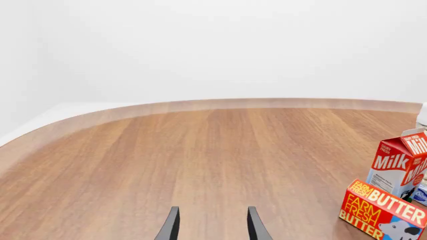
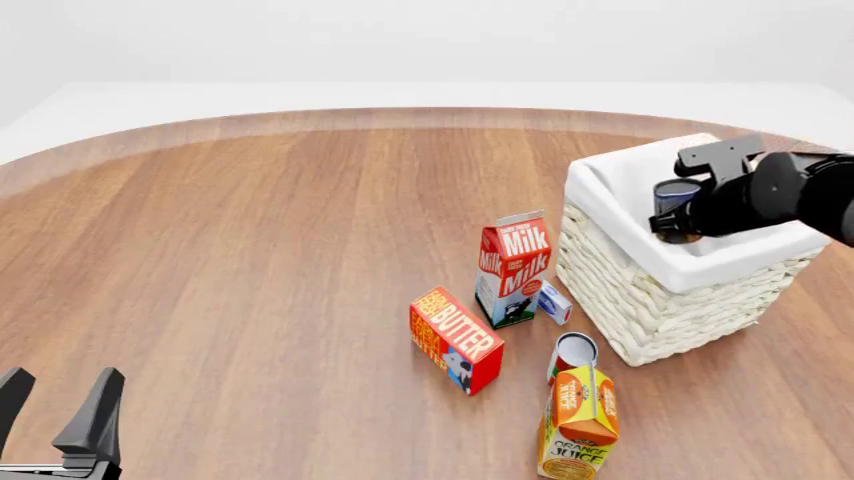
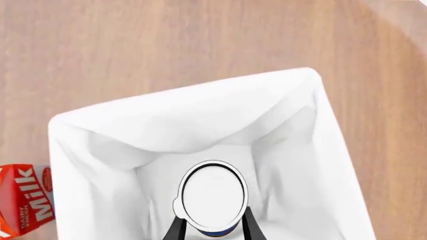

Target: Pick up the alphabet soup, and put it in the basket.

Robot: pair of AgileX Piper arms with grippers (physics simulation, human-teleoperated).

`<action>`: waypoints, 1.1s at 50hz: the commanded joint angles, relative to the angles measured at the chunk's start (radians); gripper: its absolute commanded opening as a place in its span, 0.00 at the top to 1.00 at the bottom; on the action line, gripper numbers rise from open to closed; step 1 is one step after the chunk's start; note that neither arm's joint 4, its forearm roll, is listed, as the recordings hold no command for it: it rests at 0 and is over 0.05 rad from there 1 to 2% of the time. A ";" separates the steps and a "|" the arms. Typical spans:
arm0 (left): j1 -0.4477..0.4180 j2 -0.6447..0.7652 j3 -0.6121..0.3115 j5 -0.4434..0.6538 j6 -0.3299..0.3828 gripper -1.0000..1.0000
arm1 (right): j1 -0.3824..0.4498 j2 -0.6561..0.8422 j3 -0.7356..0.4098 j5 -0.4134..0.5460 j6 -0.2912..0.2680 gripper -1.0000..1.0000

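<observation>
The alphabet soup (image 2: 675, 192) hangs over the open basket (image 2: 641, 300), with my right gripper (image 2: 675, 222) shut on its sides. Seen from the right wrist, the can's pale flat top (image 3: 213, 194) sits between the two dark fingers (image 3: 176, 229), and the white cloth lining (image 3: 200, 120) of the basket spreads out below it. The can's blue label shows only as a thin edge there. My left gripper (image 2: 56, 412) stands open and empty at the near left of the table, and its fingers (image 1: 172, 226) frame bare wood.
Left of the basket stand a milk carton (image 2: 513, 268) and a small box (image 2: 554, 301). A butter box (image 2: 455, 338) lies nearer me. A red-and-white can (image 2: 574, 353) and an orange juice carton (image 2: 578, 420) stand in front of the basket.
</observation>
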 commanded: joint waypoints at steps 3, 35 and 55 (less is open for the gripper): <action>0.000 0.000 0.000 0.000 0.000 0.00 | 0.000 0.005 -0.006 0.000 0.017 1.00; 0.000 0.000 0.000 0.000 0.000 0.00 | -0.018 0.007 -0.009 -0.003 0.016 0.00; 0.000 0.000 0.000 0.000 0.000 0.00 | -0.020 -0.039 0.014 -0.015 0.026 0.00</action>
